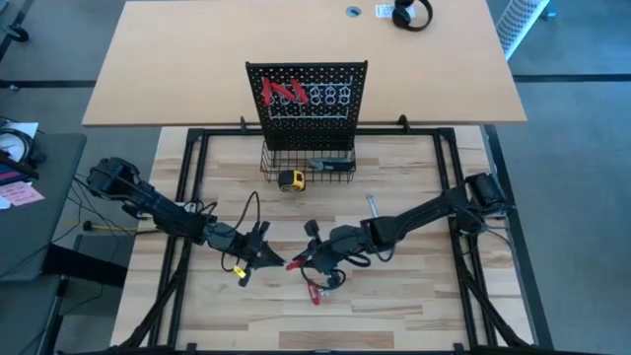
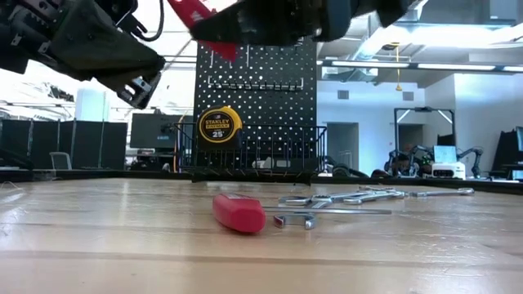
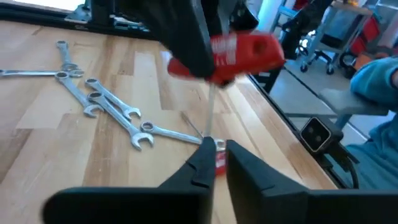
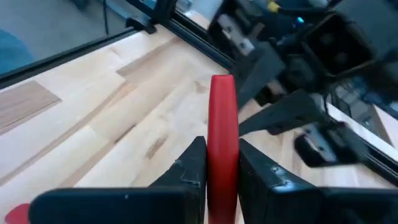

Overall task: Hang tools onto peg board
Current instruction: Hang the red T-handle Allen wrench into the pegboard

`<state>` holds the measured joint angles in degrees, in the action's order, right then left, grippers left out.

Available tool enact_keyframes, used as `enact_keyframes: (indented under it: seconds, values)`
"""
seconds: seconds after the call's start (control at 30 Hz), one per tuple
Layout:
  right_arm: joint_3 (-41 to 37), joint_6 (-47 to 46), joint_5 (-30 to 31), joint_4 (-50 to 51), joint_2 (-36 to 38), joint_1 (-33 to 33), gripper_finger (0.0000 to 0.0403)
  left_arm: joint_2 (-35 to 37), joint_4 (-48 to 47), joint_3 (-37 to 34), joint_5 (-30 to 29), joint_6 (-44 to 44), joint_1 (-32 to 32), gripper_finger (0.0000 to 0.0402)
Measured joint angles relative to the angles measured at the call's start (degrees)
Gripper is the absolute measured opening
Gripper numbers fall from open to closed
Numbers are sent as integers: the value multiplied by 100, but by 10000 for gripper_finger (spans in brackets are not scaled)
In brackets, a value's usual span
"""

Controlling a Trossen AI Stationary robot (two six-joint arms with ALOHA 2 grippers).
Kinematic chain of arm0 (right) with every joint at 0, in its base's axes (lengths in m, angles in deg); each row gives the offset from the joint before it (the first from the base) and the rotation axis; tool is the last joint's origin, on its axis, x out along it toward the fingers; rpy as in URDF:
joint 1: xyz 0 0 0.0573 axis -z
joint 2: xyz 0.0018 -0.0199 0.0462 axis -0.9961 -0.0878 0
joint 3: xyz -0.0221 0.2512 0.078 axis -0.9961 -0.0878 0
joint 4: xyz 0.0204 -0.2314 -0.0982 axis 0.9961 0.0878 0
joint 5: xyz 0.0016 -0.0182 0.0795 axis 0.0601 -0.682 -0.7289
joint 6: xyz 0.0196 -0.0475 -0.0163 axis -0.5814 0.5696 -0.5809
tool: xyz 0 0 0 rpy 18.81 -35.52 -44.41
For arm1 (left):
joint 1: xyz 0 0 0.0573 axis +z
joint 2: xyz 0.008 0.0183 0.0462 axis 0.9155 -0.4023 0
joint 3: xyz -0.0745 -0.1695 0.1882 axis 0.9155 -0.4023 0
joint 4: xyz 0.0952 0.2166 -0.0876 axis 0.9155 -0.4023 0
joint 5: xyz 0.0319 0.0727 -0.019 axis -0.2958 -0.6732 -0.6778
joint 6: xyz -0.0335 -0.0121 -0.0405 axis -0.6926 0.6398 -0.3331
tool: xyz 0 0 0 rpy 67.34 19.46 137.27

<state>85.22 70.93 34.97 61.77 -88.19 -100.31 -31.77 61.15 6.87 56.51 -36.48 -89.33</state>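
— What's the biggest thing on the table?

— The peg board [image 1: 308,104], an upright black panel full of small holes at the far edge of the wooden table [image 1: 414,306]. A pair of red-handled pliers [image 1: 284,92] already hangs near its upper left, beside a row of metal ring hooks [image 1: 330,96]. At its foot sits a black wire basket [image 1: 308,163], with a yellow tape measure [image 1: 291,180] just in front of it.

— And the arms?

— Both reach in toward the middle of the table, grippers nearly meeting above the surface. The right gripper [image 4: 221,163] has its fingers pressed against the two sides of a red tool handle [image 4: 222,134] — a smooth, slim red grip that stands out past the fingertips toward the other arm. The left gripper [image 3: 216,155] has its fingers only a narrow gap apart, just beside the silver shaft of that same tool; whether they pinch it I cannot tell.

— What's left lying down?

— A red-handled screwdriver [image 2: 241,212] flat on the wood below the grippers (its thin metal shaft points off to one side), and next to it several slim silver wrenches [image 3: 102,102] spread in a loose fan, some overlapping. One more wrench [image 1: 374,205] lies apart, nearer the right arm.
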Motion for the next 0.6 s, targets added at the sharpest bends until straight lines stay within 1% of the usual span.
enact_keyframes:
  seconds: [0.1, 0.17, 0.23, 0.3, 0.4, 0.47, 0.53, 0.6]
  values:
    - [171, -123, 495, 831, 447, -2, 64, -2, -303, 0, -14, 18, -1, 73]
    - [370, -262, 902, 1486, 818, 16, 64, -2, -483, 0, -150, 66, -2, 98]
    - [734, -404, 1356, 2395, 1141, 86, 64, -2, -639, 0, -346, 134, 0, 119]
    - [1192, -533, 1686, 3285, 1398, 198, 64, -4, -705, 0, -653, 189, 0, 135]
    - [2031, -588, 2084, 4319, 1603, 495, 64, -56, -680, 0, -1179, 263, 0, 146]
    - [2639, -571, 2317, 4911, 1627, 749, 64, -99, -661, 0, -1397, 283, 3, 147]
    - [3137, -398, 2449, 5262, 1619, 1025, 64, -159, -644, 0, -1486, 285, 4, 147]
    - [3463, -161, 2481, 5325, 1619, 1310, 64, -169, -677, -1, -1515, 282, 2, 144]
